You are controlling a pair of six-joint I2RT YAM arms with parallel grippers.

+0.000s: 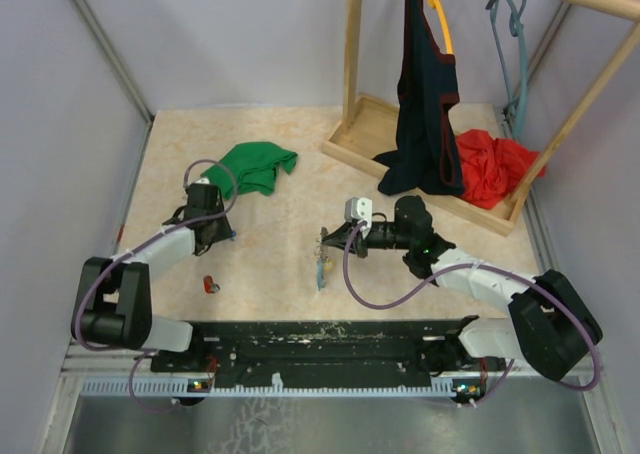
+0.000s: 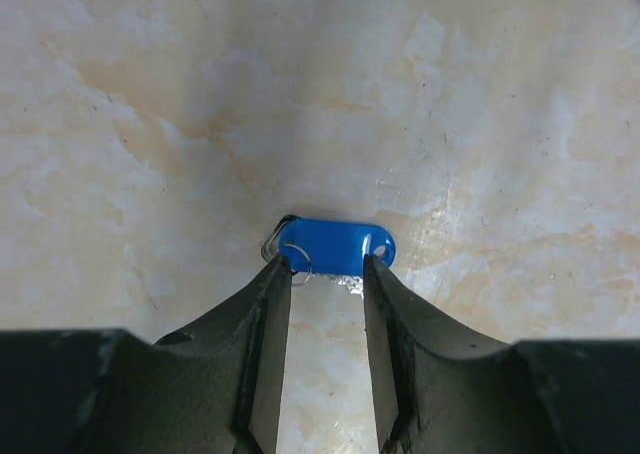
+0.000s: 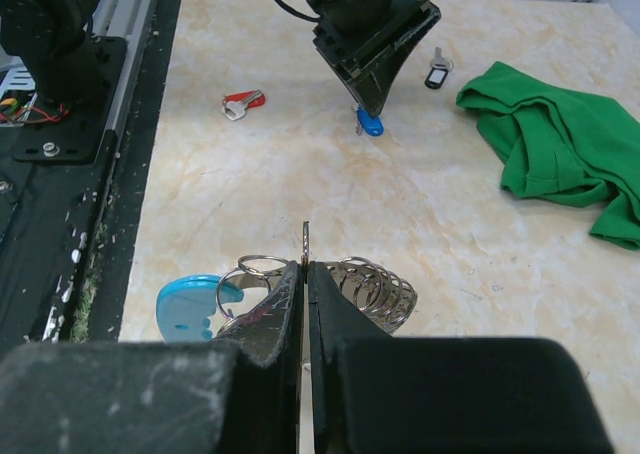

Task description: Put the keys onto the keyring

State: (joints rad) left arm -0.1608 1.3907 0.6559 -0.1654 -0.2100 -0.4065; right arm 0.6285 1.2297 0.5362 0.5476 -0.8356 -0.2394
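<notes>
Progress entry: a yellow-headed key is seen threaded on the keyring point(image 3: 372, 289), so the task is judged to be under way. The keyring, a bunch of silvery rings with a light blue tab point(image 3: 188, 306), is pinched by a thin upper edge between the fully closed fingers of the right gripper point(image 3: 305, 266), near the middle of the table point(image 1: 285, 219). In the top view the tab is seen at 6 o'clock from that gripper; whether it rests on the surface cannot be told. The left gripper point(image 2: 326, 274) is placed over the blue key point(image 2: 335, 244), at about 9 o'clock from the keyring. Its jaws stand partly apart, with one fingertip at each end of the near edge of the blue head. The key lies flat on the table and is not seen to be gripped. A small wire loop is noted at the key's left end. The red key point(image 3: 243, 102) lies loose at 6 o'clock from the left gripper in the top view. A black-headed key point(image 3: 435, 72) is noted at 1 o'clock from the blue key in the right wrist view, towards the green cloth point(image 3: 560, 144). Left to do, as judged: the other three keys are to be picked up, carried to the keyring and threaded on, the blue one probably first.
</notes>
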